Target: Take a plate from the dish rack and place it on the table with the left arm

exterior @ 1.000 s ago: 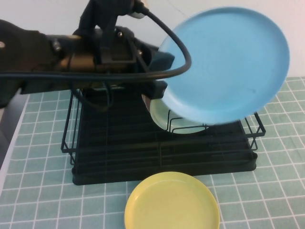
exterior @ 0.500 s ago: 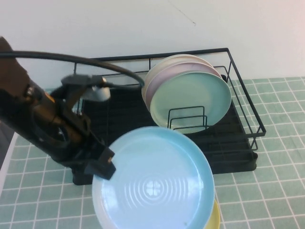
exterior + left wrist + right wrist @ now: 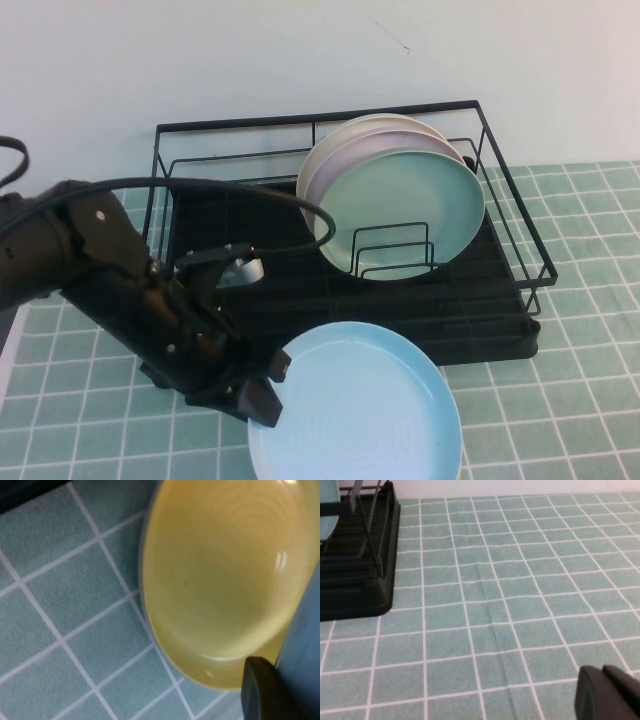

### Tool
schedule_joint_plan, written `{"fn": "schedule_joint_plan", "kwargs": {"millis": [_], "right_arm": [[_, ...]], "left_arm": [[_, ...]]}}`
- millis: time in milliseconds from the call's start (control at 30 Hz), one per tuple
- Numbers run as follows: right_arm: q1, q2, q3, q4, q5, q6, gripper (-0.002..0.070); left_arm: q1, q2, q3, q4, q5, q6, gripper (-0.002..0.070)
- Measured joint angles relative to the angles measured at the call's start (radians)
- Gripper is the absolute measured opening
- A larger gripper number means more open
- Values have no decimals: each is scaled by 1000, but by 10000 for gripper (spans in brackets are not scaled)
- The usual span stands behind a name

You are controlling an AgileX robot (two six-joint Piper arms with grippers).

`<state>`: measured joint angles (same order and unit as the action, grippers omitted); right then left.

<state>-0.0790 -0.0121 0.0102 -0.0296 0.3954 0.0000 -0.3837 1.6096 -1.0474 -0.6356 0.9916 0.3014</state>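
Tiles of pale green with white grout cover the table (image 3: 590, 330), which runs back to a plain pale wall. On it stands one dish rack (image 3: 330, 250), black wire over a slatted black tray. Three plates lean upright in the rack's right half: a mint-green plate (image 3: 400, 215) in front, a pinkish one (image 3: 318, 185) just behind it, and a cream one (image 3: 370, 123) at the back. One light blue plate (image 3: 365, 410) lies nearly level and face up just in front of the rack, low over the table. The left wrist view shows one yellow plate (image 3: 220, 580) resting on the tiles directly beneath the blue plate's edge (image 3: 305, 645); from above the yellow one is hidden. The left arm (image 3: 100, 280) reaches in low from the left side, its cable looping over it, bent down so that the left gripper (image 3: 262, 390) meets the blue plate's left rim, with fingers clamped on that rim. The right gripper (image 3: 607, 692) shows only as a dark tip over bare tiles to the right of the rack, well apart from the plates; whether it is spread or closed cannot be told.
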Motion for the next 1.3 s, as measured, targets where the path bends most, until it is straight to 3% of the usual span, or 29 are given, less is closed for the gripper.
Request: {"fn": "schedule_joint_plan", "kwargs": {"millis": [233, 300, 467, 567, 833, 1300], "right_arm": [[0, 0, 0, 0, 0, 0, -2], [0, 0, 0, 0, 0, 0, -2], [0, 0, 0, 0, 0, 0, -2], [0, 0, 0, 0, 0, 0, -2], [0, 0, 0, 0, 0, 0, -2], [0, 0, 0, 0, 0, 0, -2]], "left_arm": [[0, 48, 2, -16, -73, -18, 82], [0, 48, 2, -10, -76, -43, 132], [0, 48, 2, 50, -66, -96, 343], [0, 48, -7, 66, -21, -52, 400], [0, -13, -81, 66, 83, 26, 423], [0, -488, -96, 36, -27, 68, 423]]}}
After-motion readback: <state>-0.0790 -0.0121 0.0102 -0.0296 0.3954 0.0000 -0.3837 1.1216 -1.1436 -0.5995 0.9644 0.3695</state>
